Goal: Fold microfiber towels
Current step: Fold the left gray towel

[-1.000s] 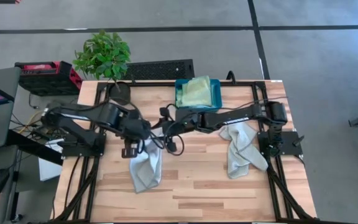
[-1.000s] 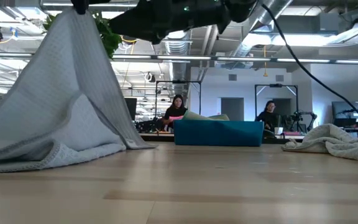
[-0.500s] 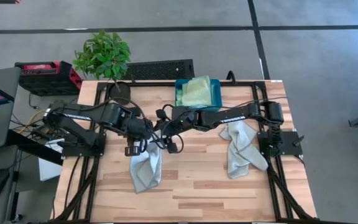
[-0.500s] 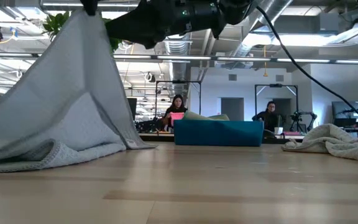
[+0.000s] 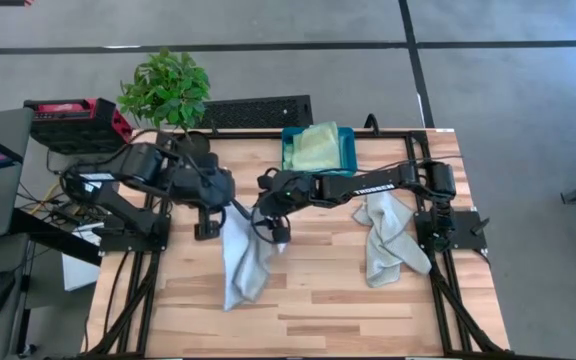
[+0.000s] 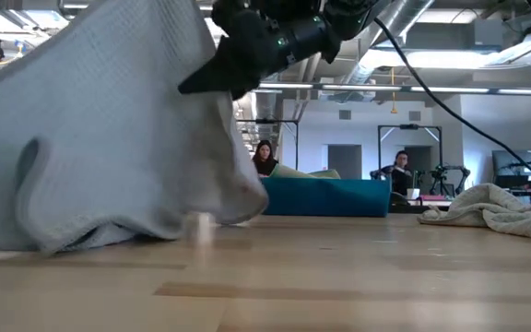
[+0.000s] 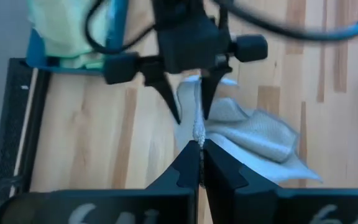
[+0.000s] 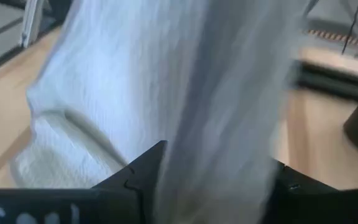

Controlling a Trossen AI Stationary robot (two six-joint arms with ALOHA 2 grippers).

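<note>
A pale grey microfiber towel [image 5: 243,255] hangs from my left gripper [image 7: 199,155], which is shut on its top. My right gripper [image 5: 255,218] is open just beyond those fingers. Its two fingers [image 7: 166,93] stand on either side of the towel's raised edge [image 7: 196,121], and the cloth fills the gap in the right wrist view [image 8: 213,174]. I cannot tell whether they touch it. A second grey towel [image 5: 388,235] lies crumpled at the right. A light green towel [image 5: 316,148] sits in the teal bin [image 5: 348,150]. My left gripper pinches the grey towel's upper edge [image 7: 197,138] between its two fingertips. The fingers slant down from the table's left. The towel hangs below them as a narrow bunched fold. Its lower end [image 5: 236,295] rests on the table.
A potted plant [image 5: 166,90] stands at the far left corner. Bare wood lies along the table's near edge [image 5: 318,320]. People sit at desks in the room beyond the table [image 6: 264,159].
My left gripper has risen, still shut, and has drawn the grey towel's top up with it. The cloth now hangs longer, with its lower end still on the table. My right gripper has come in around the raised edge, still open.
</note>
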